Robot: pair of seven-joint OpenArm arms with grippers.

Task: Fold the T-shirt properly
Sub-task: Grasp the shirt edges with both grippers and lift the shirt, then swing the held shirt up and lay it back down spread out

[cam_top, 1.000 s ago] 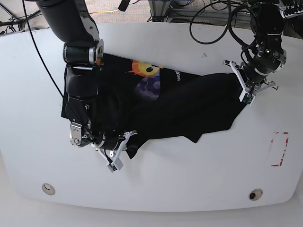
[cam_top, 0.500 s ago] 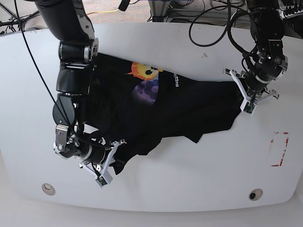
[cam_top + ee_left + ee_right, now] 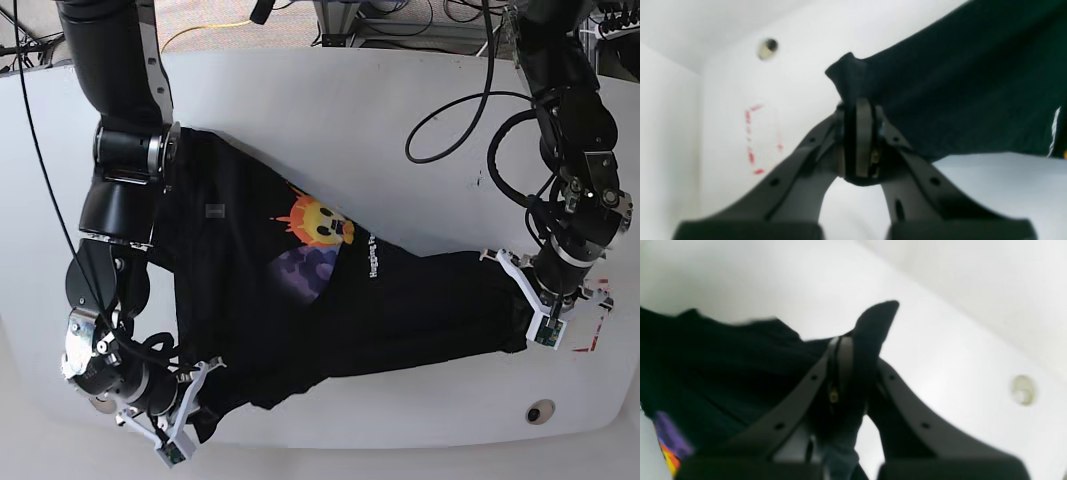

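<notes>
The black T-shirt [image 3: 300,300] is held up, stretched over the white table [image 3: 330,110], its yellow-orange face print [image 3: 318,222] turned up. On the right of the base view my left gripper [image 3: 532,316] is shut on the shirt's right corner. Its wrist view shows the fingers [image 3: 863,133] pinching a black fold [image 3: 853,75]. At the front left my right gripper [image 3: 185,425] is shut on the shirt's other lower corner. In its wrist view a black tip of cloth [image 3: 875,323] sticks out past the fingers [image 3: 844,356], and the shirt [image 3: 713,366] trails off to the left.
Red tape marks [image 3: 592,335] lie just right of my left gripper. A round hole [image 3: 540,411] sits near the front right edge of the table. Black cables [image 3: 450,90] loop over the back right. The table's front edge is close to both grippers.
Both grippers have moved toward the table's front edge, still shut on the shirt. The shirt has been lifted with them and its held edge now hangs stretched between them.
</notes>
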